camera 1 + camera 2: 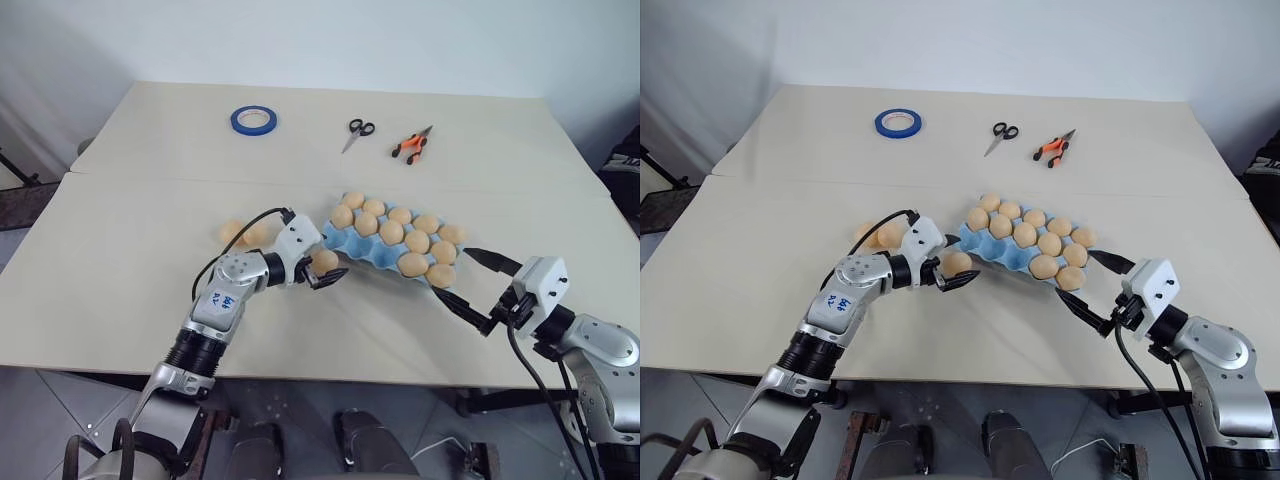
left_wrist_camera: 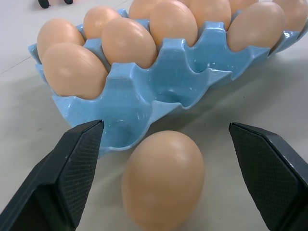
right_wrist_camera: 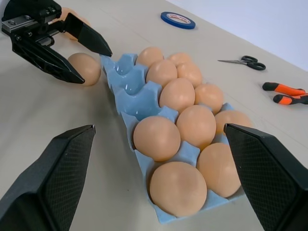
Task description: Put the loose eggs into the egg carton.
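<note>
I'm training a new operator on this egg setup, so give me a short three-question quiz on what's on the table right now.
1. True or false: the left claw is shut on an egg.
2. Which tool lies nearest the scissors? A) tape roll B) pliers C) hammer
3. Fill in: the egg between the left claw's fingers sits on the ____, beside the egg carton.

Key: 1. False, its fingers are open on either side of the egg. 2. B. 3. table.
</note>
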